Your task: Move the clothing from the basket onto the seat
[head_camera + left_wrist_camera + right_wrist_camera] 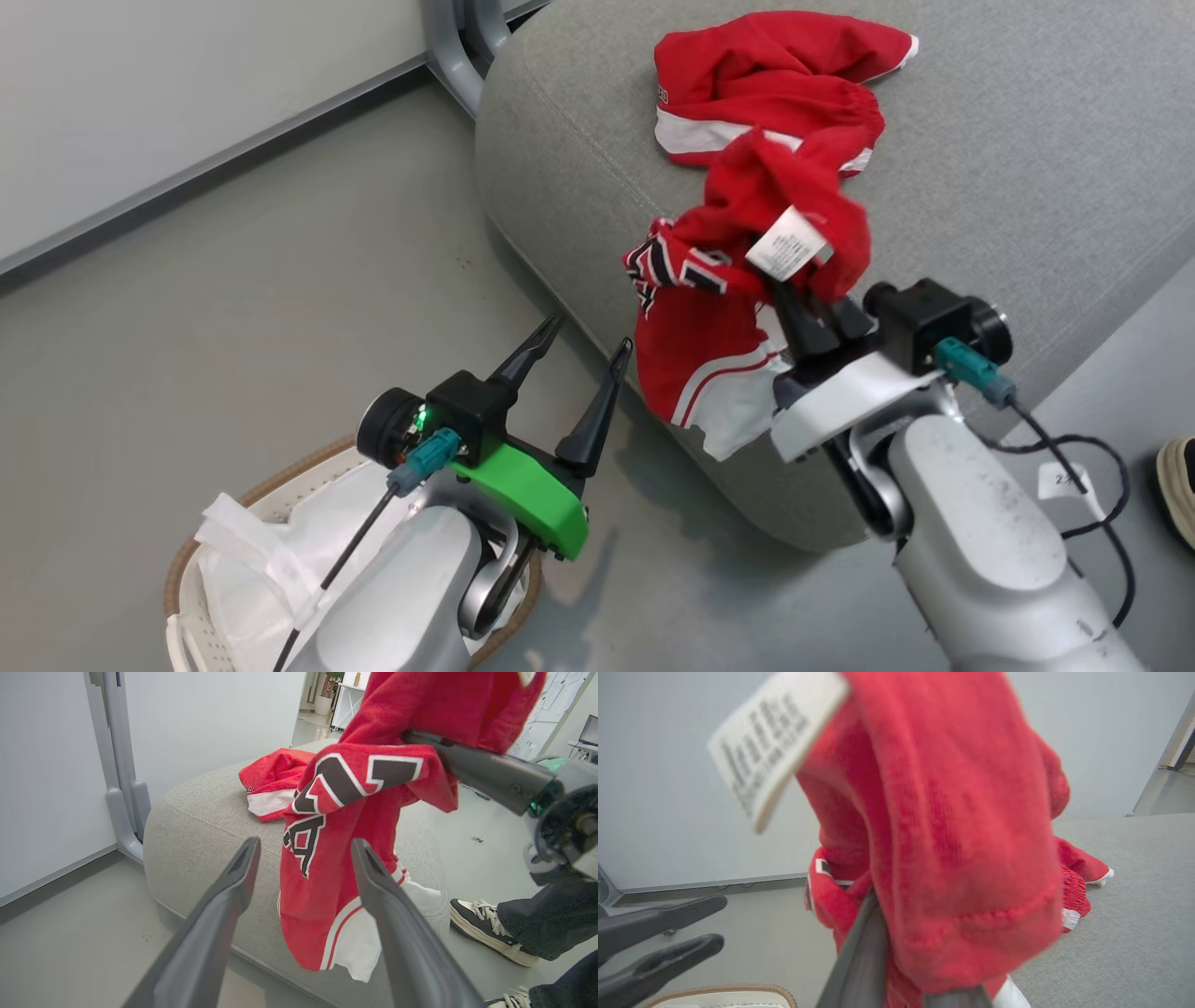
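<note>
Two garments: red, white-striped; one seat [1027,140]; one basket [280,485].
Held garment [709,345]: pinched by right gripper [808,303], hanging lengthwise downward over seat's near edge.
Second garment [766,84]: crumpled on seat top.
Left gripper [590,332]: fingers spread wide, beside basket.

The white tag [789,245] on the red garment [709,364], just above the right gripper [803,291] that pinches the cloth, carries lines of fine dark print (too small and blurred to read, in the right wrist view too). Beyond the left gripper [306,843], the garment's dark, white-edged block lettering [345,772] is folded; one letter resembles an A. A small white label [1064,480] on the cable [1116,485] behind the right gripper begins with 2.
</note>
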You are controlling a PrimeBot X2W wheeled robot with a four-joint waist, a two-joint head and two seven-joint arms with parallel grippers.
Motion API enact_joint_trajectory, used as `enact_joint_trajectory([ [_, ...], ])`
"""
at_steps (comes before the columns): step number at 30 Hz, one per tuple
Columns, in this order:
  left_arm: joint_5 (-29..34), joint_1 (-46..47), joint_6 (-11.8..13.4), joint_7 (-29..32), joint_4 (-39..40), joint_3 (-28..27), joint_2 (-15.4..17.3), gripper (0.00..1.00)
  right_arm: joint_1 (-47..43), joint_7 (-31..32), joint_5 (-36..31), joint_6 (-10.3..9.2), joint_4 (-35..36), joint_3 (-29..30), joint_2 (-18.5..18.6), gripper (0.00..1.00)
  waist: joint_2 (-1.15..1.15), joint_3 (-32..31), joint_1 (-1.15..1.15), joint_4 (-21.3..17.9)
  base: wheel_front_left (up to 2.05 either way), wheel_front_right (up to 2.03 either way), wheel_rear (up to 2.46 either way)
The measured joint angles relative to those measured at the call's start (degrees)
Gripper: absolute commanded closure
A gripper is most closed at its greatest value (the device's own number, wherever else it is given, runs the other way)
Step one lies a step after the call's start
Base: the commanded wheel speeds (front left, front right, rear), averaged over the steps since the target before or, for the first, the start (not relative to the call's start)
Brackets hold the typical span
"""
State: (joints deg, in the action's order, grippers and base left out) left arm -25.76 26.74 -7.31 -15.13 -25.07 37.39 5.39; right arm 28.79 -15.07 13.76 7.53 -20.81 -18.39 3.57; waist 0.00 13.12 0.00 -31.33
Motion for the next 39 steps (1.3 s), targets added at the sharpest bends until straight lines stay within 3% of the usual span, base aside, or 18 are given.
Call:
enact_joint_trajectory([
  [11,0.5,-0.1,0.0,0.0,-0.3,-1.2,1.7,0.00,14.7,0.0,-1.3,0.00,-2.7,3.7,7.8,1.00,0.00,3.6,0.00,0.4,0.00,0.00,0.00],
  [25,1.6,5.2,0.0,0.0,-1.0,-0.4,4.0,0.00,34.5,0.0,-5.1,0.00,-12.2,16.9,20.1,1.00,0.00,12.5,0.00,4.8,0.00,0.00,0.00],
  [30,1.9,7.7,0.0,0.0,-1.0,-0.1,4.4,0.00,37.0,0.0,-7.5,0.00,-17.4,21.4,21.9,1.00,0.00,16.5,0.00,6.8,0.00,0.00,0.00],
  [39,2.3,9.7,0.0,0.0,-1.1,-0.2,4.6,0.00,36.8,0.0,-10.3,0.00,-22.4,28.1,20.8,1.00,0.00,22.6,0.01,10.6,0.00,0.00,0.00],
])
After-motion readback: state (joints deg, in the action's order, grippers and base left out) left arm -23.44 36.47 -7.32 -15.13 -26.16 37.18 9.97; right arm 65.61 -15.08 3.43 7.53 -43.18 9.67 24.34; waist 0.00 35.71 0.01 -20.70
